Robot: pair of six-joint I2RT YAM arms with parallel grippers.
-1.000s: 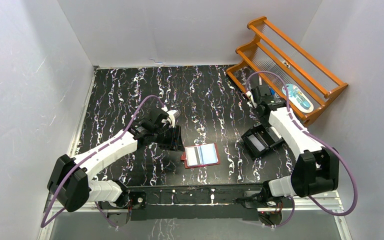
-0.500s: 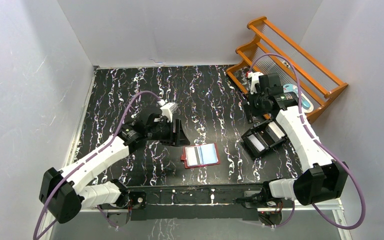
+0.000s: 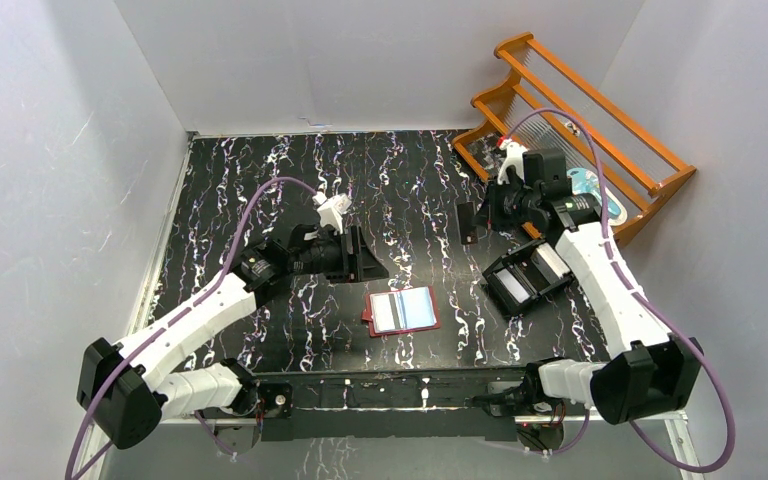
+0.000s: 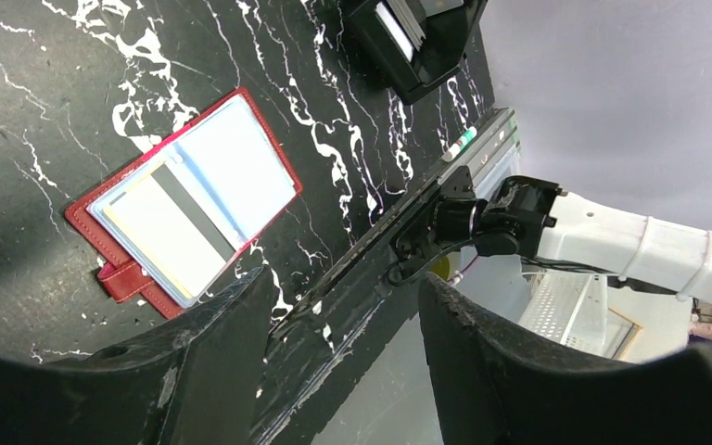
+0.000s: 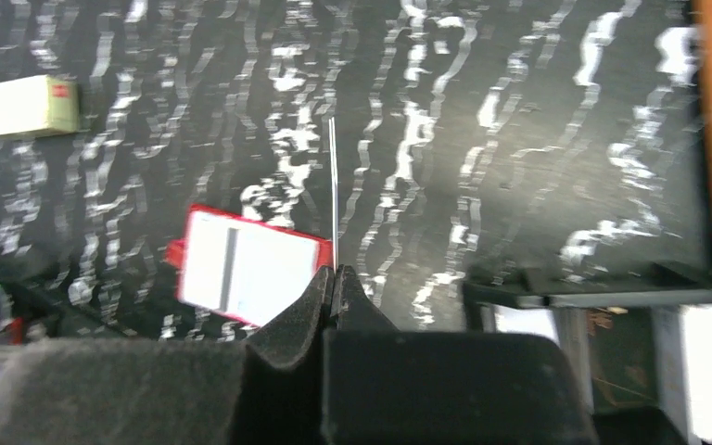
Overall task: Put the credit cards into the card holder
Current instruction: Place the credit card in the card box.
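1. The card holder (image 3: 403, 311) is seen lying opened flat on the black marbled table (image 3: 260, 180), near the front edge and between the two arms; its dark red border and clasp tab are visible around the clear pockets.
2. A pale card with a dark stripe (image 4: 162, 222) is seen in one pocket of the card holder (image 4: 185, 209) in the left wrist view; the other pocket looks pale blue, and what it holds cannot be told.
3. The left gripper (image 3: 365, 262) is held above the table just behind and left of the card holder, its jaws spread wide with nothing between them. In its own camera the gap of the left gripper (image 4: 343, 283) frames the table edge, and the card holder lies apart from both fingers (image 4: 213, 362).
4. The right gripper (image 3: 478, 218) is clamped on a card (image 3: 467, 222), which is raised off the table behind and right of the card holder, near the wooden rack (image 3: 580, 130).
5. In the right wrist view the card (image 5: 332, 176) is seen edge-on as a thin upright line, pinched at its lower end by the right gripper (image 5: 334, 273), with the card holder (image 5: 246, 264) below and to the left of it.
6. A black open box (image 3: 525, 275) rests to the right of the card holder, apart from it, with pale cards (image 3: 513, 285) inside.
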